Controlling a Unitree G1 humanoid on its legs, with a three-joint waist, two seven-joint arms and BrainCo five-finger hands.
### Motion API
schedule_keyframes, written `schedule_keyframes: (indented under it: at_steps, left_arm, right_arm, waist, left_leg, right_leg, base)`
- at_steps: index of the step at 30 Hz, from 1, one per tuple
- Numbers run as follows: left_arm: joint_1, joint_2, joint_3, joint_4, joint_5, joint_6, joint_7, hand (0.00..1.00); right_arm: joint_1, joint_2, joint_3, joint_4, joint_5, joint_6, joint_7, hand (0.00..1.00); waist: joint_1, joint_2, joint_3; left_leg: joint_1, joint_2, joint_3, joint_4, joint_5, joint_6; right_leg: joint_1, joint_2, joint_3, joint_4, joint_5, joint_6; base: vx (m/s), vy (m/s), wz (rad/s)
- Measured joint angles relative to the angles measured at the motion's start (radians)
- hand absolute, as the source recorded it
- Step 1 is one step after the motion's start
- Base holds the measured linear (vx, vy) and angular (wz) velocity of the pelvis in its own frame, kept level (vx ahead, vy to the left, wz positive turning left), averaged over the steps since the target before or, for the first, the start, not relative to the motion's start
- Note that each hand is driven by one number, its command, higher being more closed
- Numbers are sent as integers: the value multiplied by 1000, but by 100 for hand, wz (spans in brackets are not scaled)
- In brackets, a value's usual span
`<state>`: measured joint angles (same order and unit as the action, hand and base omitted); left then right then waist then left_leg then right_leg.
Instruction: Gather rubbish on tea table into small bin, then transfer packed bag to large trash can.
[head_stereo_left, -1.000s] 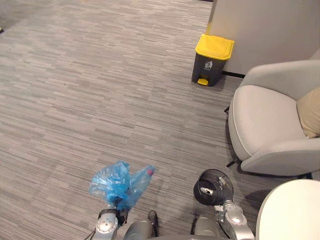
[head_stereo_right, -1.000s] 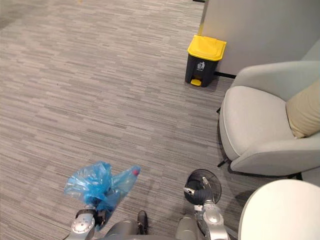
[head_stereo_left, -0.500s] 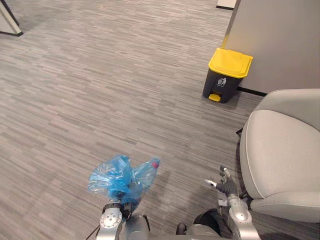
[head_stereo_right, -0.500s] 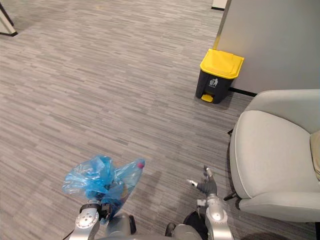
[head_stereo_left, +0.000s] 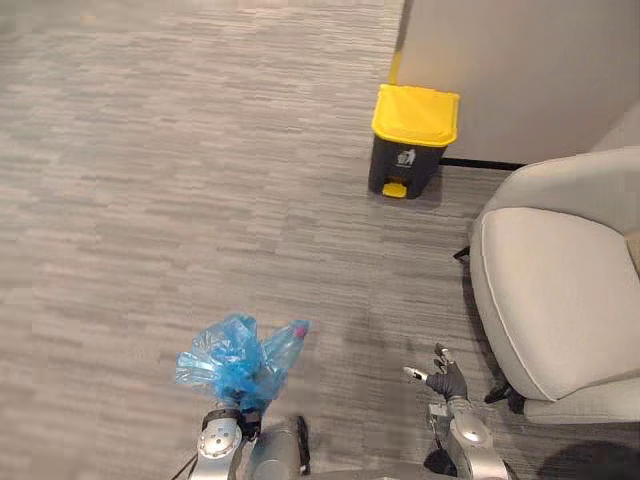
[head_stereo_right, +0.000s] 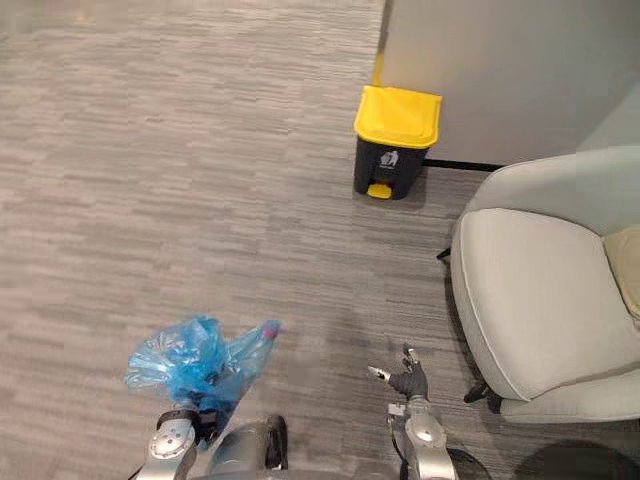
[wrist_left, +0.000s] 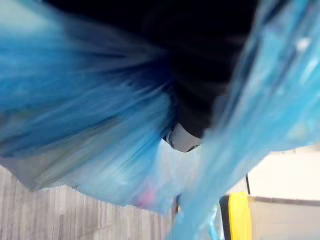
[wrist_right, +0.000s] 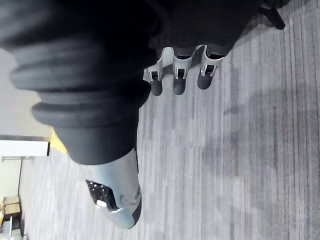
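Note:
A blue plastic bag (head_stereo_left: 240, 358), stuffed and with a red-capped bottle poking out, hangs above the carpet at the lower left. My left hand (head_stereo_left: 243, 403) is shut on its gathered neck from below; in the left wrist view the blue bag (wrist_left: 100, 125) wraps round the dark hand. The large trash can (head_stereo_left: 411, 140), dark grey with a yellow lid and a yellow pedal, stands closed against the wall, far ahead and to the right of the bag. My right hand (head_stereo_left: 446, 382) hovers over the carpet at the lower right, with its fingers (wrist_right: 177, 75) relaxed and nothing in it.
A pale grey armchair (head_stereo_left: 560, 290) fills the right side, close beside my right hand. A grey wall panel (head_stereo_left: 520, 60) rises behind the trash can. Striped grey carpet (head_stereo_left: 180, 180) stretches wide between the bag and the can.
The camera has swung, so the trash can and armchair sit differently in the picture. The small black bin seen by my right hand a second ago has dropped out of the picture. The bag stays in my left hand.

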<state>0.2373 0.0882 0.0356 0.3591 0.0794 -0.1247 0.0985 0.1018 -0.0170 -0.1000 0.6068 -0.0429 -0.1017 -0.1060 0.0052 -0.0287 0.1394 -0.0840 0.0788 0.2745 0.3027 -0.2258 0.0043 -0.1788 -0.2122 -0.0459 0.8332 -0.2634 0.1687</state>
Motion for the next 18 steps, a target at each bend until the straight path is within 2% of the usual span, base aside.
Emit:
schedule_keyframes:
  at_steps: [1, 2, 3, 4, 5, 6, 7, 8, 9, 10, 11, 12, 13, 14, 15, 16, 17, 18]
  left_arm:
    - [-3, 5, 0, 0, -1, 0, 5, 100]
    - [-5, 10, 0, 0, -9, 0, 16, 100]
    - [-7, 13, 1, 1, -9, -1, 16, 100]
    - [-32, 16, 3, 24, -9, -1, 17, 100]
    - [-50, 19, 6, 44, -9, -1, 17, 100]
    - [-59, 28, 8, 54, -9, -1, 17, 100]
    - [-65, 46, 14, 64, -9, -2, 16, 100]
    - [-90, 27, 10, 102, -9, 1, 15, 100]
    - [-91, 27, 12, 103, -9, -1, 16, 100]
    - [-109, 24, 11, 109, -8, -3, 15, 100]
    - [-132, 20, 6, 123, -8, -2, 14, 100]
    - [-136, 17, 5, 123, -8, -2, 13, 100]
    - [-134, 7, 6, 122, -8, -4, 13, 100]
    - [-120, -8, 7, 115, -8, -3, 11, 100]
    - [-111, -19, 7, 103, -8, -3, 11, 100]
    - [-77, -41, 8, 70, -9, -4, 10, 100]
    - [-55, -53, 6, 51, -9, -3, 9, 100]
    - [-49, -56, 6, 45, -9, -2, 9, 100]
  right_arm:
    - [3, 0, 0, 0, 0, 0, 0, 0]
    - [3, -1, 0, 0, -2, 0, 0, 0]
    - [0, -2, 1, 0, -3, 0, 0, 0]
    - [-6, -11, 1, 9, -6, 0, 0, 0]
    - [-8, -17, 2, 17, -6, 0, -2, 0]
    - [-6, -20, 2, 21, -6, 0, -3, 0]
    - [-2, -27, 4, 34, -6, -1, -4, 0]
    - [-18, -51, 1, 62, -6, 3, -6, 0]
    - [-25, -58, -3, 61, -6, 2, -7, 0]
    - [-40, -73, -12, 60, -6, 2, -8, 0]
    - [-36, -79, -26, 60, -6, 3, -8, 0]
    - [-31, -77, -30, 60, -6, 3, -8, 0]
    - [-12, -73, -30, 57, -6, 4, -8, 0]
    - [15, -66, -30, 31, -5, 5, -8, 0]
    - [28, -66, -25, 12, -5, 6, -7, 0]
    - [47, -63, -18, -29, -2, 6, -7, 0]
    - [48, -50, -20, -57, 4, 6, -9, 0]
    - [48, -42, -22, -78, 6, 6, -14, 0]
  waist:
    - [-1, 1, 1]
    - [-12, 11, 7]
    - [-18, 11, 6]
    - [-28, 14, 10]
    - [-33, 10, 9]
    - [-37, 3, 10]
    - [-50, -36, 9]
    - [-46, 12, 16]
    - [-45, 17, 17]
    - [-49, 35, 30]
    - [-57, 39, 32]
    - [-58, 38, 32]
    - [-56, 39, 35]
    - [-53, 45, 40]
    - [-49, 54, 43]
    - [-35, 58, 46]
    - [-22, 71, 39]
    - [-15, 66, 40]
  left_leg:
    - [28, 2, 6, -24, 0, 0]
    - [77, 9, 16, -64, 2, -6]
    - [97, 13, 21, -82, 5, -11]
    - [124, 35, 25, -95, 6, -13]
    - [137, 45, 25, -96, 4, -18]
    - [149, 46, 24, -97, 2, -31]
    - [182, 27, 12, -101, -14, -82]
    - [201, 69, -11, -125, -20, -94]
    - [199, 73, -24, -132, -16, -97]
    - [206, 84, -37, -136, -8, -110]
    - [201, 90, -54, -114, 5, -130]
    - [198, 96, -63, -86, 7, -133]
    - [179, 114, -96, 25, 9, -136]
    - [125, 141, -131, 209, 31, -162]
    - [90, 160, -146, 314, 55, -161]
    - [1, 204, -165, 527, 98, -151]
    - [-84, 227, -165, 672, 76, -118]
    - [-144, 230, -150, 718, 57, -90]
  right_leg:
    - [-29, 1, -31, 26, -13, -24]
    - [-92, 3, -96, 40, -39, -71]
    - [-124, 7, -127, 22, -48, -87]
    - [-177, 35, -184, -96, -45, -100]
    - [-199, 55, -214, -221, -15, -123]
    - [-201, 67, -230, -321, 35, -130]
    - [-174, 80, -234, -487, 279, -209]
    - [-154, 125, -240, -495, 274, -213]
    - [-155, 134, -237, -501, 256, -217]
    - [-162, 147, -240, -483, 228, -224]
    - [-163, 142, -251, -450, 187, -222]
    - [-154, 140, -256, -441, 169, -224]
    - [-114, 142, -266, -436, 138, -221]
    - [-53, 153, -280, -450, 119, -226]
    - [-20, 166, -282, -463, 112, -229]
    - [34, 192, -283, -492, 91, -241]
    - [74, 205, -280, -511, 76, -252]
    - [99, 207, -278, -526, 68, -251]
  base:
    - [390, 9, -23]
    - [254, -34, -19]
    - [390, -123, -11]
    - [405, -184, 0]
    - [334, -168, 6]
    - [385, -174, 20]
    - [386, -145, -1]
    - [450, -188, -9]
    - [319, -155, -34]
    - [289, -163, -3]
    - [278, -146, 10]
    - [273, -138, 32]
    - [289, -139, 30]
    - [292, -139, 25]
    - [288, -94, 7]
    - [273, -31, -9]
    - [321, -1, -12]
    - [261, 10, -5]
